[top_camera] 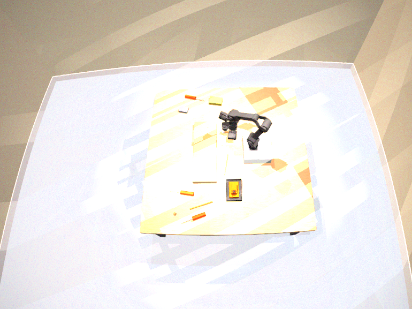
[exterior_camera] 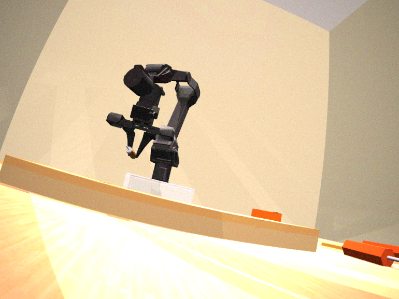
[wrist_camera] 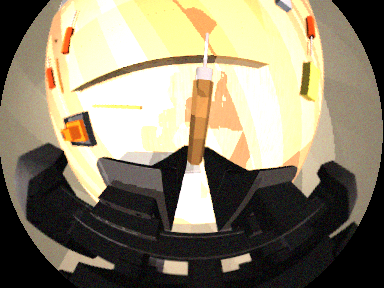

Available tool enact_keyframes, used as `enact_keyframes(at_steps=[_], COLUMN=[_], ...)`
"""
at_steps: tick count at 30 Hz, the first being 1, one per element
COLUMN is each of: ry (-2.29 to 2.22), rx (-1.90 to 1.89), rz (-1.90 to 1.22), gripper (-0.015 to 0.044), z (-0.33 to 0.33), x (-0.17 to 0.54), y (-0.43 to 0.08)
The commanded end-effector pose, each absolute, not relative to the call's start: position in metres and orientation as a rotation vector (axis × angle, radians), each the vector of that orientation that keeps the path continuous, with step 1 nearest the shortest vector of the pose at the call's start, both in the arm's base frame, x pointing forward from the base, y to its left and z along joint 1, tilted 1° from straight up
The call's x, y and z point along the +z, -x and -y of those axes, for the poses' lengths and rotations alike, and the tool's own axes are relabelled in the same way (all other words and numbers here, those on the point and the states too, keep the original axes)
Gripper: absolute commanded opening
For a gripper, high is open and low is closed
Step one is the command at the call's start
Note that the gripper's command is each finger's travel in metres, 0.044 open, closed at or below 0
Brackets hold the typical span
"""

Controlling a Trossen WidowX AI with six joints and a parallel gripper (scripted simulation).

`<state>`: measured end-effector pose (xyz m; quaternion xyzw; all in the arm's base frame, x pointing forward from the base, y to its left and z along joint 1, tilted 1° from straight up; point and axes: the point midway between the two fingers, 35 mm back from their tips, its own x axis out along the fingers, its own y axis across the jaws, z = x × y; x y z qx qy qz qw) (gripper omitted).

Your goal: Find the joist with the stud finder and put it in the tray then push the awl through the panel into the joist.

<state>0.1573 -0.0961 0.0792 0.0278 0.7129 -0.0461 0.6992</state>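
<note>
the black metal hand point(top_camera: 229, 130) point(exterior_camera: 136, 156) point(wrist_camera: 196, 149) is clamped on the brown wooden-handled awl point(exterior_camera: 131, 153) point(wrist_camera: 200, 120), raised above the worktop point(top_camera: 165, 171) point(wrist_camera: 155, 90). it looks light and rigid, its thin spike slender; gripping mid-handle should resist slipping better than the end.

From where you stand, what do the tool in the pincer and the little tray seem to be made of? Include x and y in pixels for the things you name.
The awl point(wrist_camera: 200, 115) has a brown, faceted handle, probably wood, and a thin pale-grey shaft that looks like smooth metal. The tray point(top_camera: 241, 189) point(wrist_camera: 90, 130) is dark grey, perhaps plastic or painted metal; its plain, even colour doesn't settle which.
</note>
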Motion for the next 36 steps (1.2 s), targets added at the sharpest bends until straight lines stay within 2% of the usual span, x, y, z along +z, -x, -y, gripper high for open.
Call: enact_keyframes(at_steps=[1,18,36], ry=[-0.163,-0.684,-1.264], rx=[-0.195,-0.556,-0.744], rz=[-1.524,-1.176,-0.774], gripper=[0.0000,0.0000,0.0000], z=[0.096,0.101,0.106], x=[0.079,0.082,0.098], y=[-0.164,-0.197,-0.228])
